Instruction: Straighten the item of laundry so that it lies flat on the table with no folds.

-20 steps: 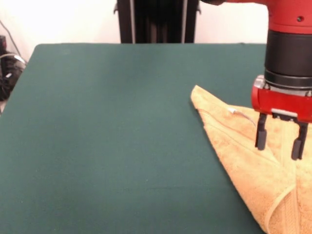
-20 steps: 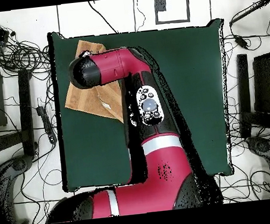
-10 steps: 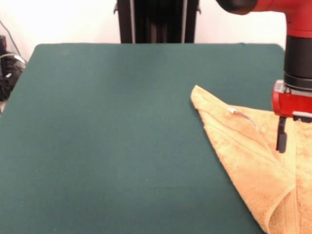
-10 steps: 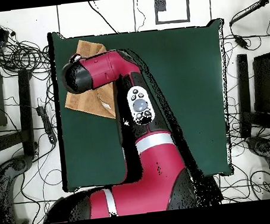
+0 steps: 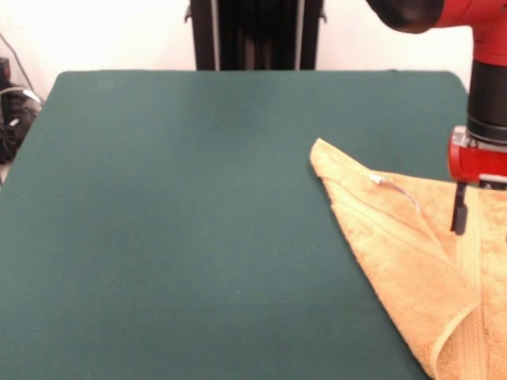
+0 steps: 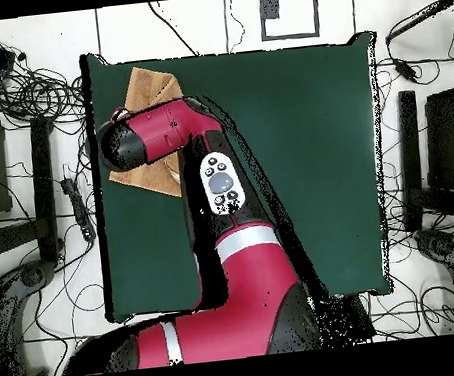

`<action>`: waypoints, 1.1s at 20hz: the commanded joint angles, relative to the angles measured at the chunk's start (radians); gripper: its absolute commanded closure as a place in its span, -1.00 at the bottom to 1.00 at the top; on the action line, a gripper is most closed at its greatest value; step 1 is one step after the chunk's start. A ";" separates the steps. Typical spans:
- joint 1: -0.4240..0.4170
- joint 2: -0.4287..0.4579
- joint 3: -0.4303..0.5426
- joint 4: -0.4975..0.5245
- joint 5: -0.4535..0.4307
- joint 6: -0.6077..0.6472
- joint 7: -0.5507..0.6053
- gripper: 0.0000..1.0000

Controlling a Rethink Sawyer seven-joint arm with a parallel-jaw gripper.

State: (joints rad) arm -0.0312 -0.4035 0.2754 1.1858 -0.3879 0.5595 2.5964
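The item of laundry (image 5: pixel 420 269) is a golden-orange towel lying at the right of the table (image 5: pixel 198 198), one corner pointing left. A fold runs across it, a band stripe shows near the bottom edge, and a small white tag sits near its top. My gripper (image 5: pixel 483 207) hangs just above the towel's right part, cut off by the picture's right edge. From overhead, the towel (image 6: pixel 150 88) lies by the left edge of the table (image 6: pixel 304 118), and the red arm (image 6: pixel 155 138) covers its middle and hides the gripper.
Cables and gear (image 6: pixel 19 87) lie on the floor around the table. More cables (image 5: pixel 12 111) show past the table's left edge in the front view. The towel lies close to the table's edge.
In the front view the gripper has moved right, partly out of the picture, and come down slightly. The towel has not moved.
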 commanded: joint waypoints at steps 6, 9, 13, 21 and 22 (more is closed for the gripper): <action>-0.030 -0.019 0.086 0.224 -0.061 -0.013 -0.193 -1.00; -0.030 -0.017 0.083 0.225 -0.069 -0.022 -0.183 -1.00; -0.031 0.009 0.092 0.210 -0.080 -0.045 -0.164 -1.00; -0.058 0.013 0.129 0.204 -0.118 -0.018 -0.240 -1.00; -0.067 0.017 0.141 0.205 -0.125 -0.014 -0.265 -1.00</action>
State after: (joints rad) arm -0.0630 -0.4249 0.2823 1.2818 -0.4686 0.5593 2.5964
